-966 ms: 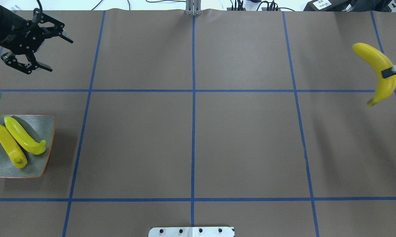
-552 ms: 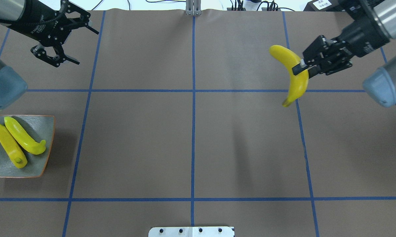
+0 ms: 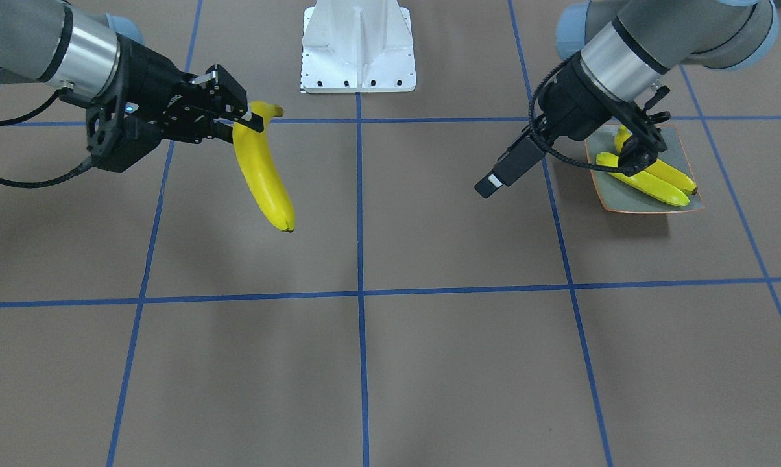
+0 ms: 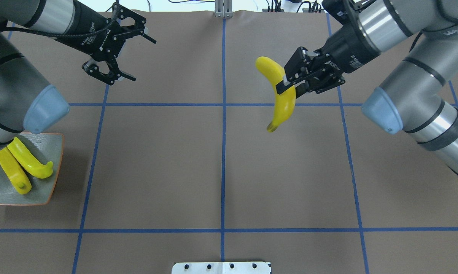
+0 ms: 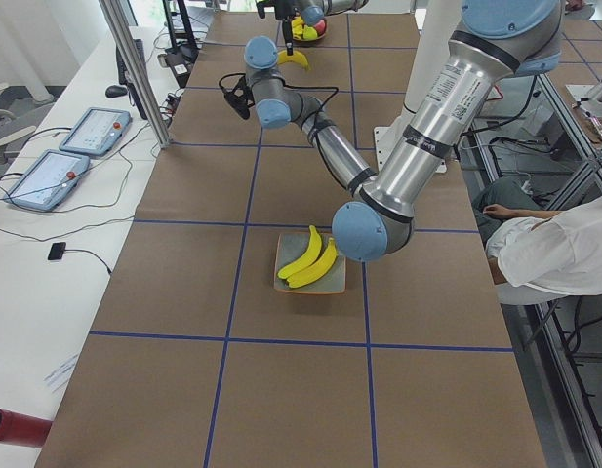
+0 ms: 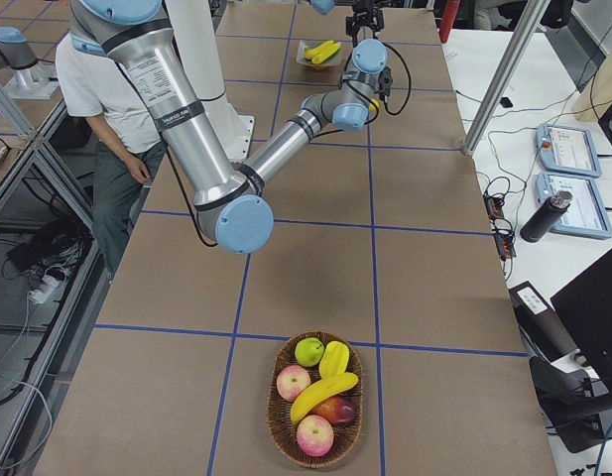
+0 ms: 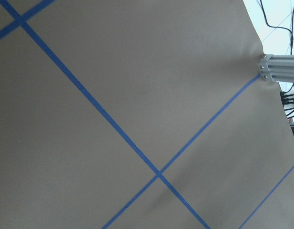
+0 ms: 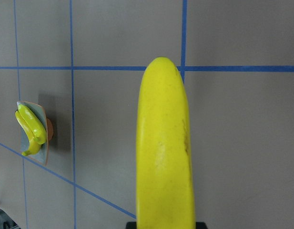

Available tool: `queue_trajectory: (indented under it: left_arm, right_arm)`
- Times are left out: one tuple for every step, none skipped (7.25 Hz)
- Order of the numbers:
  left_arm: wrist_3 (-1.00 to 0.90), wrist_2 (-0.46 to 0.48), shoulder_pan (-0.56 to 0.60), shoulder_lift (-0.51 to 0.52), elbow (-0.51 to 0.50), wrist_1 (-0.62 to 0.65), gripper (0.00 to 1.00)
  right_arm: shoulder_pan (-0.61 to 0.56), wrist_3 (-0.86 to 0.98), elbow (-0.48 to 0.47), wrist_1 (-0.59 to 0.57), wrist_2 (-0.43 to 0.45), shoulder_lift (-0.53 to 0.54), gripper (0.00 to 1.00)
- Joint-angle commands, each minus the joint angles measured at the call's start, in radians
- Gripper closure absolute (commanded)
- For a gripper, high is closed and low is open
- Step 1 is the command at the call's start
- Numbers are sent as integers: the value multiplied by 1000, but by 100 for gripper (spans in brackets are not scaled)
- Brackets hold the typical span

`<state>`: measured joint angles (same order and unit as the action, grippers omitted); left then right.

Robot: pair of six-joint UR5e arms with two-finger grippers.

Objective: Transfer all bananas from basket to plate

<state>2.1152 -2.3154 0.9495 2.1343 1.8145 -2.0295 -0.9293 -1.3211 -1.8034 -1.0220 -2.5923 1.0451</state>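
Front-facing view: the right tool (image 3: pixel 244 122) is clamped on a hanging banana (image 3: pixel 264 175), which dangles below the tool, clear of the bench (image 3: pixel 429 363). The left tool (image 3: pixel 647 139) has its fingers spread with nothing between them. From this angle the plate (image 3: pixel 624 200) shows just behind it, two bananas (image 3: pixel 650 185) lying side by side on it.

Overhead: the left tool gapes wide and empty, and the plate lies well back of it, down beside that arm's elbow. The right tool pinches the hanging banana across its body, an end jutting out either side of the fingers.

Right-side view: the basket (image 6: pixel 276 416) sits far in front of the right tool, with a long banana (image 6: pixel 320 395) in it among apples (image 6: pixel 314 434).

Right wrist: the hanging banana fills the centre, and the plate is small, well ahead and off to one side.

Left wrist: bare bench and blue tape lines (image 7: pixel 113 124).
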Motion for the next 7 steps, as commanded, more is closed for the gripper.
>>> queue_trajectory:
  left_arm:
    - [44,4,-35,54,-30,-15,0]
    - [45,4,-64,79,-44,-11,0]
    - [43,4,-93,84,-46,-11,0]
    - [42,4,-103,87,-47,-17,0]
    - [42,5,-113,116,-67,-17,0]
    - [42,5,-113,131,-75,-18,0]
    - [42,5,-115,142,-80,-18,1]
  right_arm:
    - [124,-108,-5,119,183,-20,100]
    - [139,-104,-2,117,204,-52,100]
    - [150,-102,7,115,212,-83,100]
    - [171,-93,4,118,243,-85,100]
    - [200,-89,4,119,288,-89,100]
    - [219,-90,3,117,303,-93,100]
    - [222,-95,1,115,302,-106,100]
